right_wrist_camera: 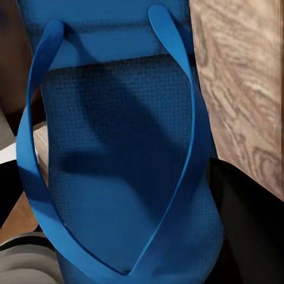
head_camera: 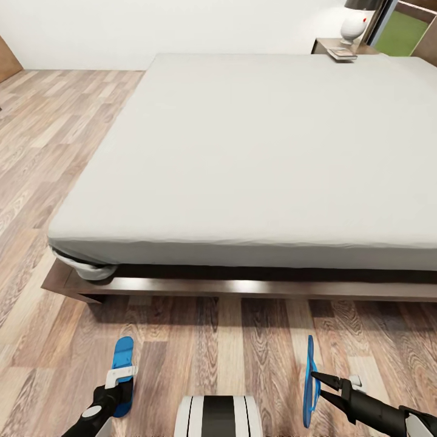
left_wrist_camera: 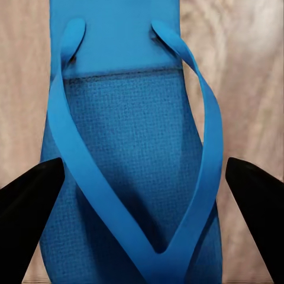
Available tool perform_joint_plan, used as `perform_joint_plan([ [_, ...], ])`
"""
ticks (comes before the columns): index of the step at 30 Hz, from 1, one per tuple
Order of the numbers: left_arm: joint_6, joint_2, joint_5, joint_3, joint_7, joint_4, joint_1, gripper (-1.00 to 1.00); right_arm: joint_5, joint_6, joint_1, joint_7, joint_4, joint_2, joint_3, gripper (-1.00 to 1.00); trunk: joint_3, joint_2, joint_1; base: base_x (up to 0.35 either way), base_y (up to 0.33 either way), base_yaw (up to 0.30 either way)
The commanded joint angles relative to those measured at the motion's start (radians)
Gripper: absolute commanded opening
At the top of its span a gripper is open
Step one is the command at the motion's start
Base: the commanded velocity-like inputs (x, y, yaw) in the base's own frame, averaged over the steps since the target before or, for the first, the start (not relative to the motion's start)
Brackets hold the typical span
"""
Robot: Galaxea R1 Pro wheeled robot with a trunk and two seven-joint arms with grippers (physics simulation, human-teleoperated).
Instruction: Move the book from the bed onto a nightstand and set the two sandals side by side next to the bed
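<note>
Two sandals [head_camera: 122,368] [head_camera: 309,382], one bed [head_camera: 255,158], one nightstand [head_camera: 331,45], one lamp [head_camera: 354,24], one book [head_camera: 343,54] and two grippers [head_camera: 120,377] [head_camera: 320,386] show.

We face the bed [head_camera: 267,152]; the nightstand [head_camera: 331,46] stands behind its far right corner, and we hold two sandals [head_camera: 122,370] [head_camera: 310,379] before it.

— Bed [head_camera: 255,152]? Plain off-white mattress, dark brown frame.
— Floor [head_camera: 36,152] beside the bed? Light brown planks, streaked grain.
— Sandals? Bright blue both: left one [head_camera: 123,364], right one [head_camera: 310,379]; dotted weave on the soles.
— Pincers? Black: left pincer [head_camera: 116,388], right pincer [head_camera: 317,386].
— Nightstand [head_camera: 331,45] beyond the bed? Reddish brown, white-based lamp [head_camera: 354,25].
</note>
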Motion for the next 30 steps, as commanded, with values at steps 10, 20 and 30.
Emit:
perform_joint_plan([
  [10,-0.005,0.001,0.009,-0.009,0.006,0.0,0.0,-1.0,-0.009,0.006,0.0,0.0,0.0,-0.001,0.003,-1.0,-0.032,-0.002,0.003,0.0,0.0,0.0],
  [20,-0.007,0.001,0.009,-0.01,0.006,0.0,0.0,-1.0,-0.009,0.006,0.0,0.0,0.0,-0.001,0.003,-1.0,-0.032,-0.002,0.003,0.0,0.0,0.0],
  [30,-0.006,0.001,0.009,-0.009,0.006,0.0,0.0,-1.0,-0.009,0.006,0.0,0.0,0.0,-0.001,0.003,-1.0,-0.032,-0.002,0.003,0.0,0.0,0.0],
])
